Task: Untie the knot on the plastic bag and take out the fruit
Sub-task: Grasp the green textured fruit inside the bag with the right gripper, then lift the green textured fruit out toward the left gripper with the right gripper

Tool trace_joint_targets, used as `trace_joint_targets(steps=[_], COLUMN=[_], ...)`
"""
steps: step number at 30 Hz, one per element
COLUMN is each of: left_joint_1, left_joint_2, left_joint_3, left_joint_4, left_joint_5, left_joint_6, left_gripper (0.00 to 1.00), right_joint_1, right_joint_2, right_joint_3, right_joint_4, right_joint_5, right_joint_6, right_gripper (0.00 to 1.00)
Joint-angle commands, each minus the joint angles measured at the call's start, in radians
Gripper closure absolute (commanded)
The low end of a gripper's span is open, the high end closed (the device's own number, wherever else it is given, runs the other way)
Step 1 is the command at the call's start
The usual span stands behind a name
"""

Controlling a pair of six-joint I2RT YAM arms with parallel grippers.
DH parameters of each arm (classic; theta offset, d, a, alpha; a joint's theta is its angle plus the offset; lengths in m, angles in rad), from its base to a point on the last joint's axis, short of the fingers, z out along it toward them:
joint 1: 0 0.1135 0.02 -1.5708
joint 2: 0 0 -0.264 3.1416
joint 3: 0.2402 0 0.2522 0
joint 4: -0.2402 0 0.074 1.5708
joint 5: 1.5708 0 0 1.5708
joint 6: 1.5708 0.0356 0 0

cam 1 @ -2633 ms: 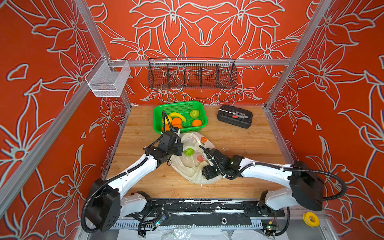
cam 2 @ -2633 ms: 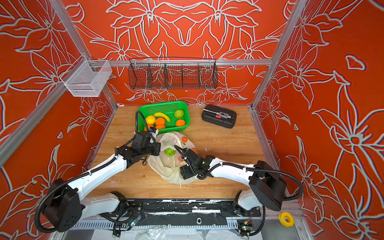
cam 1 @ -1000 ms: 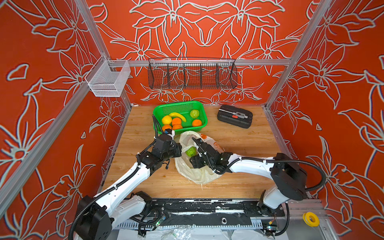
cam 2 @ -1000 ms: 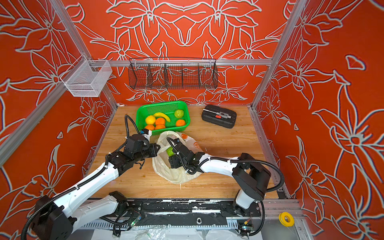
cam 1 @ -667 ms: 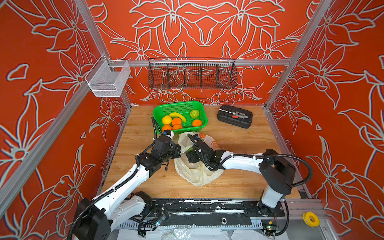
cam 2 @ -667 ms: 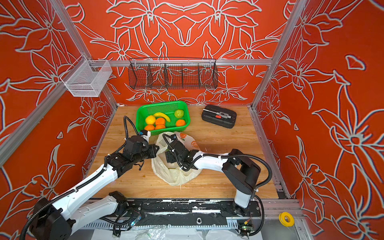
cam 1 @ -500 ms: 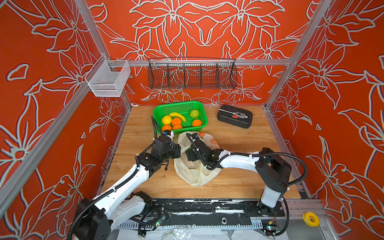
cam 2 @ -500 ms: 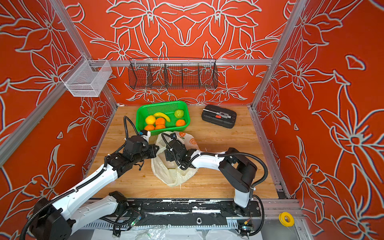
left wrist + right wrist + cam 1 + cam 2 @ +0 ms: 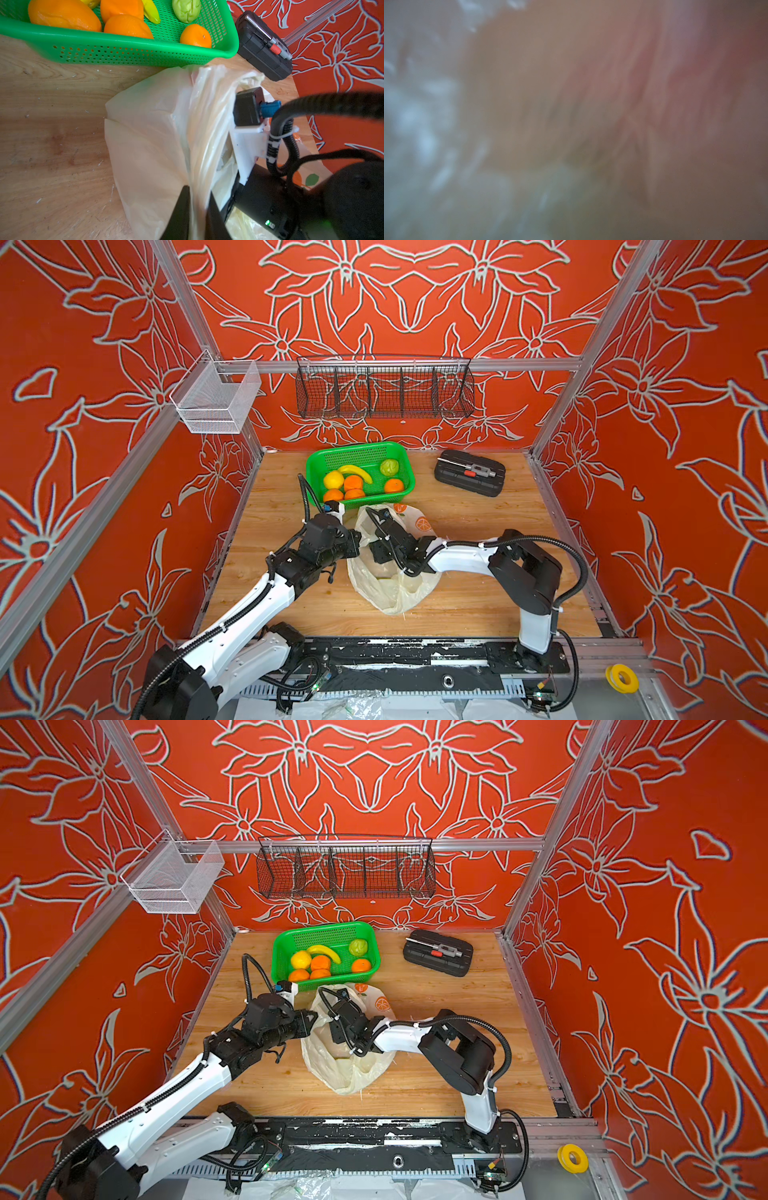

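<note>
Evidently mid-extraction, the left pincer [image 9: 198, 216] pinches the rim of the plastic bag [image 9: 390, 593] beside the green basket [image 9: 320, 460] on the surface [image 9: 478, 593], while the right pincer [image 9: 380, 556], its spread impossible to tell, sits inside and must next close on hidden fruit.

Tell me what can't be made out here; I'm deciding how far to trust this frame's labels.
Right gripper: in both top views its fingers are sunk in the plastic bag; film and wrist hide them, open or shut unknown.
Right wrist view: only cream and pink blur, nothing recognisable.
Left gripper: left wrist view, bottom edge cuts the fingers; film runs between them, grip unclear.
Bag contents: film hides them in every view.
</note>
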Motion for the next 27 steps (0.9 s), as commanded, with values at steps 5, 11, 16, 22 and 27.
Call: trace_joint_targets(steps=[5, 11, 16, 22, 27], left_joint_1=[0.000, -0.001, -0.001, 0.000, 0.000], left_joint_2=[-0.072, -0.135, -0.198, -0.234, -0.231], left_joint_3=[-0.010, -0.020, -0.022, -0.009, 0.020], left_joint_4=[-0.020, -0.004, -0.004, -0.015, -0.004], left_joint_5=[-0.021, 0.001, 0.022, 0.043, 0.104], left_joint_6=[0.009, 0.033, 0.085, 0.097, 0.117], left_gripper=[0.60, 0.48, 0.38, 0.25, 0.17], right_joint_1=[-0.003, -0.003, -0.003, -0.004, -0.004], right_joint_2=[-0.072, -0.153, -0.255, -0.380, -0.495], right_joint_3=[-0.033, -0.058, -0.098, -0.134, -0.170], right_joint_4=[-0.004, -0.032, -0.043, -0.068, -0.084], right_joint_5=[-0.030, -0.057, -0.117, -0.219, -0.239], right_joint_6=[0.004, -0.004, -0.007, -0.021, -0.011], right_gripper=[0.45, 0.46, 0.46, 0.46, 0.46])
